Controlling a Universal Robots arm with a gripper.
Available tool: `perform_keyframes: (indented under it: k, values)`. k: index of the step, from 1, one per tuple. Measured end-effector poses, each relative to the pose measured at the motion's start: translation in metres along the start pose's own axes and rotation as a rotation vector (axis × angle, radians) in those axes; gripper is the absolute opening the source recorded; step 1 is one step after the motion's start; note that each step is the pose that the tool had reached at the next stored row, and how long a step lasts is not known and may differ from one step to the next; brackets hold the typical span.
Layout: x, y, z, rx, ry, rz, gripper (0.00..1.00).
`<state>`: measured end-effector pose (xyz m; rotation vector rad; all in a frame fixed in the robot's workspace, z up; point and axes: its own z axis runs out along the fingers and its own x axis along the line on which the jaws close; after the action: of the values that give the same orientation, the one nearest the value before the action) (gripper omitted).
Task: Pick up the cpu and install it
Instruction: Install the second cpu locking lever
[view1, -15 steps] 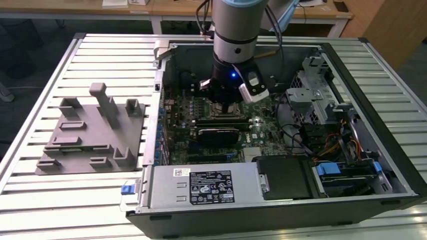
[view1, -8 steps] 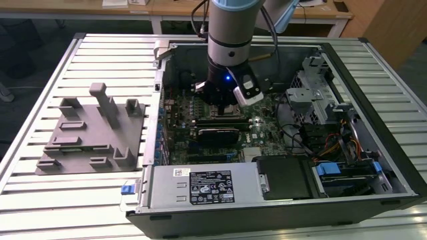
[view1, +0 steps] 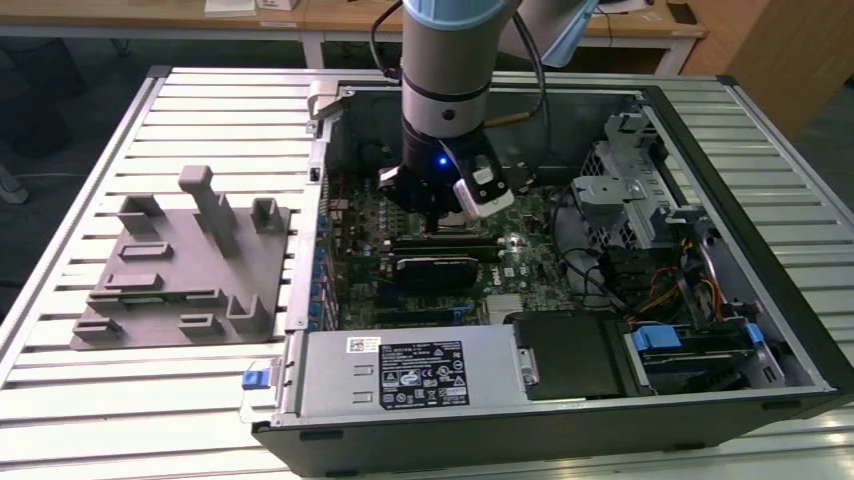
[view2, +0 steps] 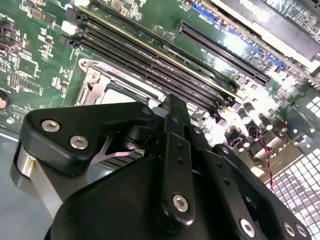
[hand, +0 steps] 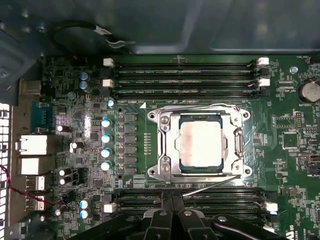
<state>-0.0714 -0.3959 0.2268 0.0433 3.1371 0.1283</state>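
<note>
Above the green motherboard (hand: 75, 100), the black gripper (hand: 172, 220) hangs over the memory slots beside the socket. In the first wrist view its two black fingers (hand: 161, 216) stand close together, almost side by side, with nothing between them; they touch no part of the board that can be made out. In the second wrist view the gripper's black linkage (view2: 172, 165) fills the foreground, with the socket partly hidden behind it.

Seated in the silver metal socket frame (hand: 162, 150), the cpu (hand: 200, 144) is a small flat square chip with a pale silver-grey top and a thin dark rim. It lies level and square to the frame, between two banks of long black memory slots (hand: 182, 75).

In the exterior view, the arm (view1: 447, 90) reaches down into the open black computer case (view1: 747, 250), which lies on a slatted metal table (view1: 80, 400). A grey plastic fixture block (view1: 180, 265) sits on the table at the exterior view's left, well apart from the case.
</note>
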Motion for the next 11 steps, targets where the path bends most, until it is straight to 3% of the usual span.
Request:
perform_keyframes:
  k: [4, 11]
  values:
    - [0.0000, 0.0000, 0.0001, -0.0005, 0.0000, 0.000, 0.11]
    - [0.0006, -0.0031, 0.0053, -0.0173, 0.0004, 0.000, 0.11]
